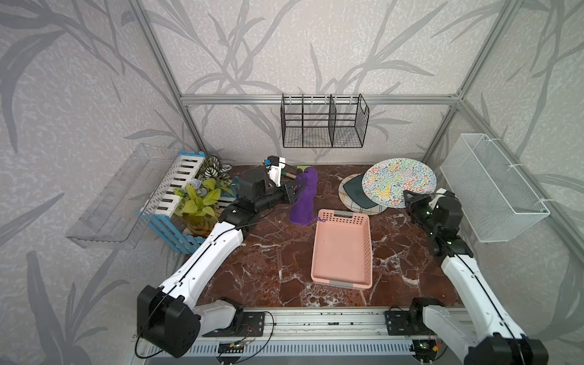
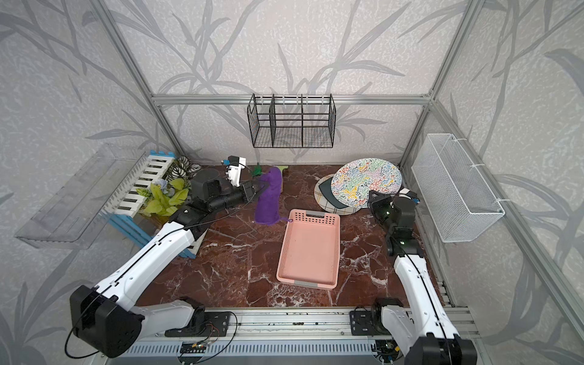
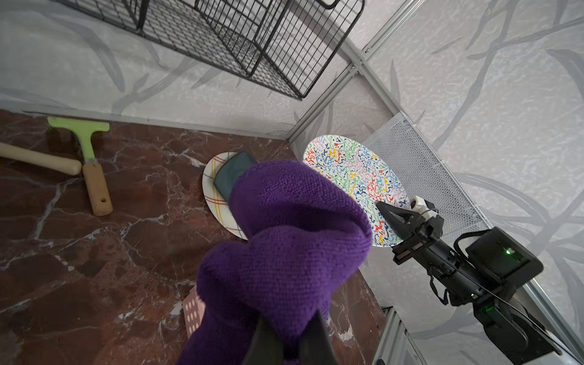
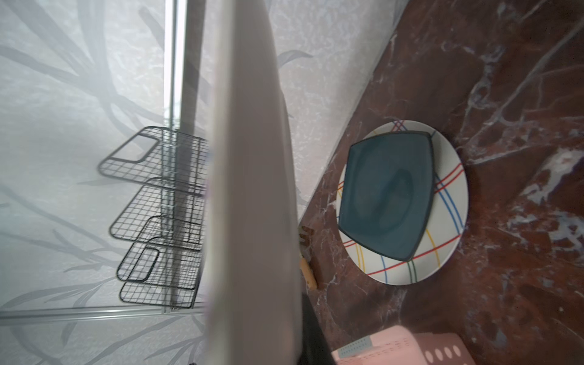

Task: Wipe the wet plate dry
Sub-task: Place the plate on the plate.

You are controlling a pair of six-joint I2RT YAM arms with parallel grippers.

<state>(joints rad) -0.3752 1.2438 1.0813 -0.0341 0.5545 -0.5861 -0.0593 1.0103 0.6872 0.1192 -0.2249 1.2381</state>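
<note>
Left hand (image 3: pixel 288 339): fingers together, clamped on a fold of the purple cloth (image 1: pixel 304 199). The cloth is held up off the tabletop (image 1: pixel 268 252) toward the rear centre. It bunches over the fingers and hangs down, its lower end just beside a far corner of the pink basket (image 1: pixel 341 249). Whether that end touches the tabletop cannot be told.

Right hand (image 1: pixel 407 195): fingers together, clamped on the near rim of the patterned plate (image 1: pixel 398 183). The plate is lifted clear of the tabletop near the rear right corner and tilted, with its multicoloured face turned upward and toward the cloth. Plate and cloth are apart.

Below and beside the lifted plate, a round striped plate (image 4: pixel 442 252) lies flat on the tabletop with a dark teal square plate (image 4: pixel 385 196) resting on it. In both top views the lifted plate overlaps this stack.

A green squeegee (image 3: pixel 85 136) lies on the tabletop by the rear wall
</note>
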